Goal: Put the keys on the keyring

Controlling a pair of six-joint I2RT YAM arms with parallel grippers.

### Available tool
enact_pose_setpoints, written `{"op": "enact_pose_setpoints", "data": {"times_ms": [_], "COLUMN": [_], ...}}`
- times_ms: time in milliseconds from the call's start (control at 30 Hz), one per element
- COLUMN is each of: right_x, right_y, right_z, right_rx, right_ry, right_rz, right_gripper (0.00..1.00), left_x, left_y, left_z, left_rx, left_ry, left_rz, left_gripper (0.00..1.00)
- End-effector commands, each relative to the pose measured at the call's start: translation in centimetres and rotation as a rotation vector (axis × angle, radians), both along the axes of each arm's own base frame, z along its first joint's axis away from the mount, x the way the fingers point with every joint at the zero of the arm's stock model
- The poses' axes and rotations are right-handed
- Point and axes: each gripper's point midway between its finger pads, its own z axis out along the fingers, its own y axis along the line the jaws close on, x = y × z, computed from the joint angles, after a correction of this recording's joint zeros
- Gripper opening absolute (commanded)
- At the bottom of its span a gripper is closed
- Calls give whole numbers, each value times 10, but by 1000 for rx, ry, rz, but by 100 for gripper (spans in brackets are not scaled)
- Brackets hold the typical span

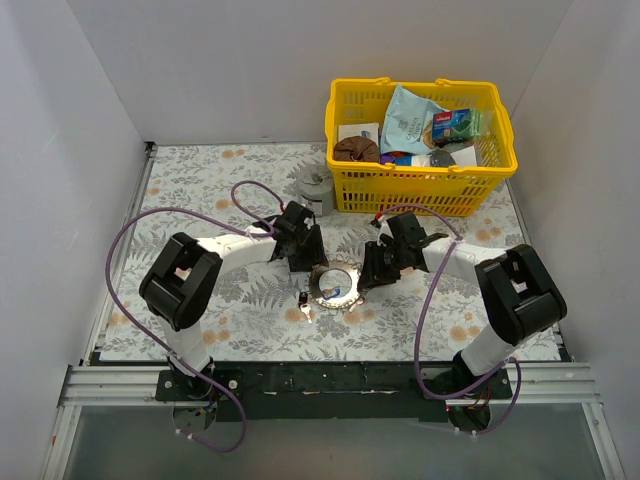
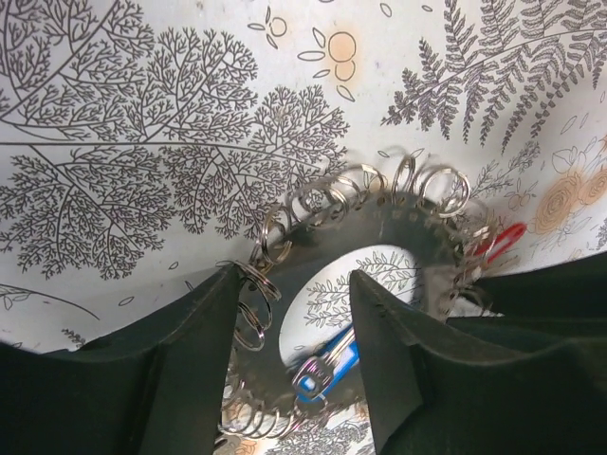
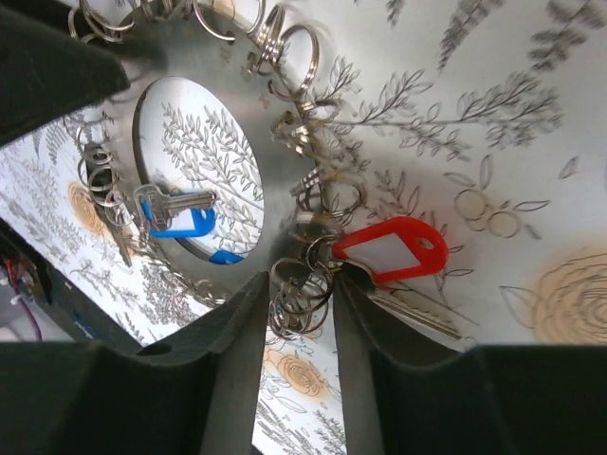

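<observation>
The keyring (image 1: 335,285) is a toothed circle of small silvery rings lying flat on the fern-print table between my grippers. My left gripper (image 1: 300,262) is at its upper left. In the left wrist view the left gripper (image 2: 294,275) is open, straddling the ring's band (image 2: 313,204), with a blue-tagged key (image 2: 327,365) between the fingers. My right gripper (image 1: 372,272) is at the ring's right side. In the right wrist view the right gripper (image 3: 302,280) is partly open around a bunch of rings (image 3: 299,294). A red-tagged key (image 3: 389,251) lies beside it, and a blue-tagged key (image 3: 175,213) lies inside the circle.
A yellow basket (image 1: 420,185) full of packets stands at the back right. A grey tin cup (image 1: 315,185) stands to its left, just behind the left gripper. A small loose tagged piece (image 1: 303,300) lies by the ring's left edge.
</observation>
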Motion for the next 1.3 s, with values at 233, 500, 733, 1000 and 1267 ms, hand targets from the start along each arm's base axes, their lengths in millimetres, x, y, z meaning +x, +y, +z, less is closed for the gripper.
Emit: {"op": "enact_pose_setpoints", "data": {"times_ms": [233,500,733,1000,1267], "right_x": [-38,-58,-61,-36,-20], "right_y": [7,18,9,0,-6], "right_z": [-7,0,0,36,63], "right_rx": [11,65,19,-21,-1], "right_ry": [66,66,35,-149,-234], "right_rz": [69,136,129,87,46], "right_gripper": [32,32,34,65,71], "left_x": [20,31,39,49,37], "left_y": [-8,-16,-12,8,20], "left_z": [15,27,43,85,105], "left_rx": [8,1,16,62,47], "left_ry": [-60,-104,-165,-316,-377], "left_rz": [-31,-65,-61,-20,-32], "left_gripper": [45,45,46,54,69]}}
